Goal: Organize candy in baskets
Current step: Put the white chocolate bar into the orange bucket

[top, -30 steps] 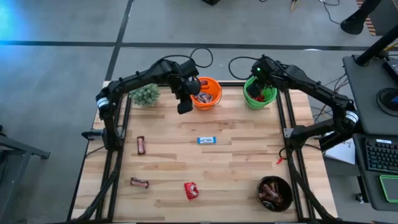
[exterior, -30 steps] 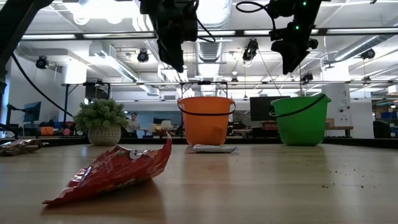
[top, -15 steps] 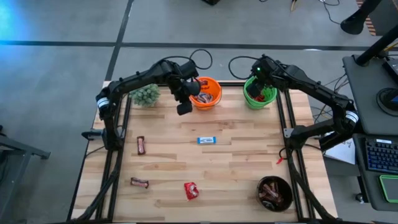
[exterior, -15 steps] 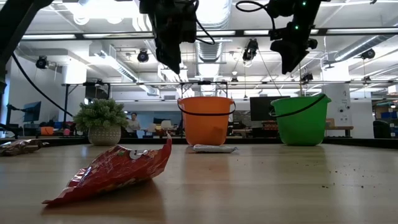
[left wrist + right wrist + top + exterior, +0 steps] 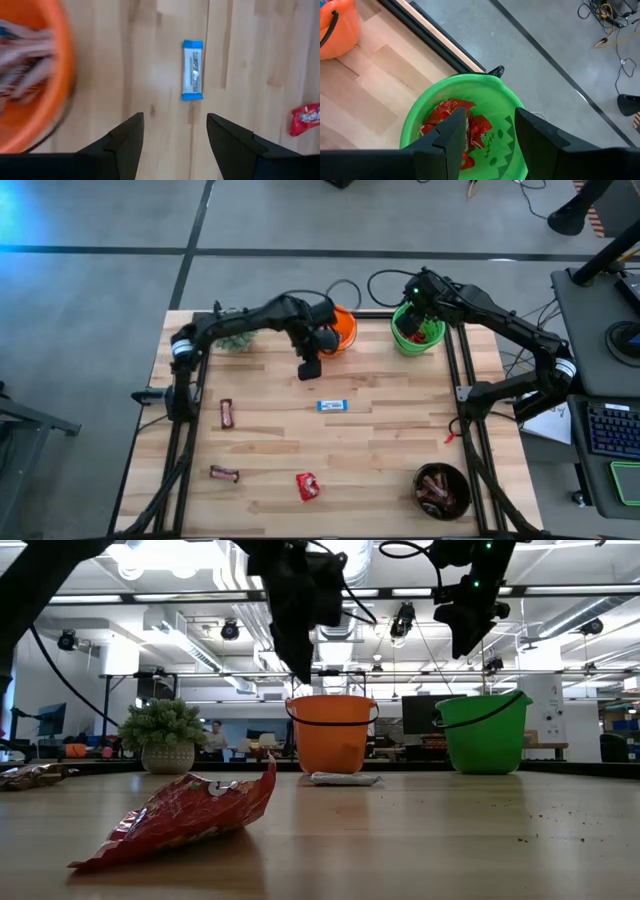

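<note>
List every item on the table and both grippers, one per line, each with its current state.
Orange pail: upright, holding candies.
Green pail: upright, red candies inside.
Black bowl: brown candies inside.
Blue candy bar: flat on the table, loose.
Red packet: crumpled, lying loose.
Two brown bars: lying loose.
Plant: upright.
Left gripper: open, empty, above the table.
Right gripper: open, empty, over the green pail.

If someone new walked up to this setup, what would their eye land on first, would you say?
Probably the two bright pails at the table's far edge: the orange pail beside the green pail, which holds red candies. Next, the left claw, open, beside the orange pail, with a blue-and-white bar lying on the wood below. Then the red packet looms large in the low view.
</note>
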Available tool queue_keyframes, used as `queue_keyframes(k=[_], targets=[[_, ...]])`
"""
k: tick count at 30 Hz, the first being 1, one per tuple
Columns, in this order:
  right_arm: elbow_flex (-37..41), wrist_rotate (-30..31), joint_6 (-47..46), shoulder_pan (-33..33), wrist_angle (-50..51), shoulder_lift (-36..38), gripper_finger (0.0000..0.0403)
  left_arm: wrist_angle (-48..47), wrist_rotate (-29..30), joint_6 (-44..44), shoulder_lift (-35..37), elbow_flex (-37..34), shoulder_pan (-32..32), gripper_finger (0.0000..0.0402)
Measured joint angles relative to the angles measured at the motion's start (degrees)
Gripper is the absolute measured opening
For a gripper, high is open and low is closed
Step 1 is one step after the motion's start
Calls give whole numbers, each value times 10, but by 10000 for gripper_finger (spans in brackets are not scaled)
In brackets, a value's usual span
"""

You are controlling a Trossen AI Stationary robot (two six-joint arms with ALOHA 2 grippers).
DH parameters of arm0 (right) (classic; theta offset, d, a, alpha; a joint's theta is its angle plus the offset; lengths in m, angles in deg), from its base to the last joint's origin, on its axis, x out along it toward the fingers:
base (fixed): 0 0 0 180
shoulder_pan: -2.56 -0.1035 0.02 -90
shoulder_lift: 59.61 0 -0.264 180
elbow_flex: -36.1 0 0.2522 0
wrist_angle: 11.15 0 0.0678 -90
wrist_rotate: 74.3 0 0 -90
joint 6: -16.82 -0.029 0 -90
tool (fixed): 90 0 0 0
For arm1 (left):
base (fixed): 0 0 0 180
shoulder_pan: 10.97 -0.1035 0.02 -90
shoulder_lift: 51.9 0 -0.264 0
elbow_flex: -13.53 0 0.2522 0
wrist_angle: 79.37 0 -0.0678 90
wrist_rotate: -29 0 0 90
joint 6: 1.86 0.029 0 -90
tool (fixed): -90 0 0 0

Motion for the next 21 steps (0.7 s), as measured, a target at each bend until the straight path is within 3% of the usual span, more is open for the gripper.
queue_keyframes(k=[13, 18, 21], targets=[[0, 2, -1, 2, 33, 14, 160, 0, 5, -27, -82, 0, 65, 198], [-16, 57, -4, 2, 82, 44, 160, 25, 5, -39, -99, 0, 86, 198], [-40, 57, -17, 2, 111, 65, 160, 34, 5, -42, -102, 0, 95, 198]])
